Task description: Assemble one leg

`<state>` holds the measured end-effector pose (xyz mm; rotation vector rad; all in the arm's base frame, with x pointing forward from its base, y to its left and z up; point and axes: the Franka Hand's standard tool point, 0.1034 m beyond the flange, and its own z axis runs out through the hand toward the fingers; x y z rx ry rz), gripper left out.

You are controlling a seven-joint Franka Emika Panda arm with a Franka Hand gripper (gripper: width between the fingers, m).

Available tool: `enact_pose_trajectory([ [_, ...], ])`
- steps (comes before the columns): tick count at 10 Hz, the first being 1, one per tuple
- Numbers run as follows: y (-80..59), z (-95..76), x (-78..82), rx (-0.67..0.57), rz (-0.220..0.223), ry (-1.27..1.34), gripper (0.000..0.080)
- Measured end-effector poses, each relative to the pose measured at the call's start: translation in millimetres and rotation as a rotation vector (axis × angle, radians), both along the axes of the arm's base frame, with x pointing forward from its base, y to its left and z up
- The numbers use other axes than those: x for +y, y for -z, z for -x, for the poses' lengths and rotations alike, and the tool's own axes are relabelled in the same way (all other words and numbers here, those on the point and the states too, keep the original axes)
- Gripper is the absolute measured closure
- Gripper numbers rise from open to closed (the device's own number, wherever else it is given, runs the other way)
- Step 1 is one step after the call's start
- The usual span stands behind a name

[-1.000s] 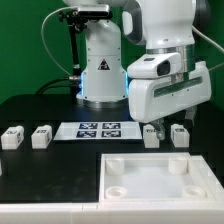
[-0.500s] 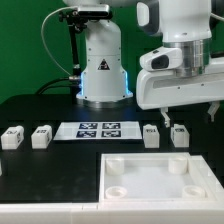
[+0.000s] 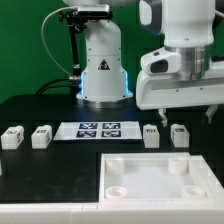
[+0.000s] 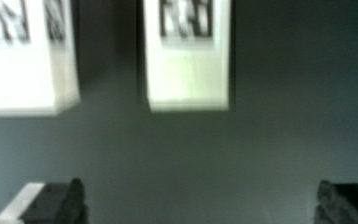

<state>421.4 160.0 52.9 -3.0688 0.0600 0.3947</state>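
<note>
Hovering above the black table [image 3: 40,105], gripper [image 3: 186,116] spread wide, holding nothing. Four tagged legs in one row; nearest leg [image 3: 180,135] below the fingers. Tag patterns unreadable; no brand visible.

White tagged leg [image 3: 151,136] lies flat beside its twin [image 3: 179,135].

The exterior view looks from the front, slightly above the table [image 3: 40,170], facing the arm's base. The wrist view looks straight down, close. Both share two legs [image 3: 151,136].
</note>
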Motion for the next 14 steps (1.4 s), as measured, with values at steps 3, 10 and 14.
enact_pose_trajectory([
  [3, 31.0, 17.9, 8.6, 0.342, -0.005, 0.06, 0.0151],
  [10, 44.2, 31.0, 14.5, 0.714, 0.003, 0.024, 0.0151],
  [14, 45.3, 36.2, 15.3, 0.679, 0.006, 0.017, 0.0151],
])
